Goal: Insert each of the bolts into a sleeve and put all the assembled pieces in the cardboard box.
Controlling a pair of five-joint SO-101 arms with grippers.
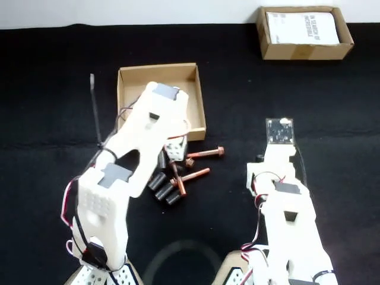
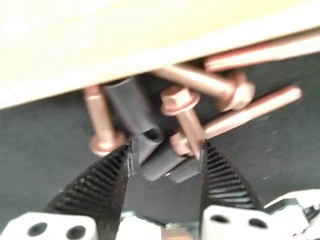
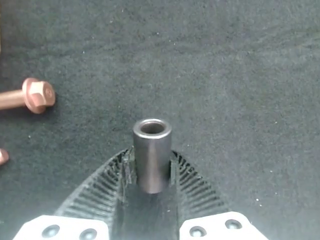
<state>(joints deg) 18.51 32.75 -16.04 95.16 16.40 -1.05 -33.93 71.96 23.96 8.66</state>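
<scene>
copper-coloured hex-flanged bolts (image 1: pixel 205 153) lie tangled with short dark sleeves (image 1: pixel 157 181) mid black table (image 1: pixel 332 107), beside the shallow cardboard box (image 1: pixel 122 95). left gripper (image 2: pixel 167 150) gapes over them; right gripper (image 3: pixel 151 167) clamps a dark metal sleeve (image 3: pixel 152 142). best pinch one bolt alone, probably by its shank.

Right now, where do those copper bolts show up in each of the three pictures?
High view: bolts heaped mid-table, just off the cardboard box's corner.
Left wrist view: bolts crossed over dark sleeves, just past the left gripper.
Right wrist view: one of the bolts, head showing, off to the side of the sleeve in the right gripper.
Shared landmark: the black table cover under everything.
</scene>
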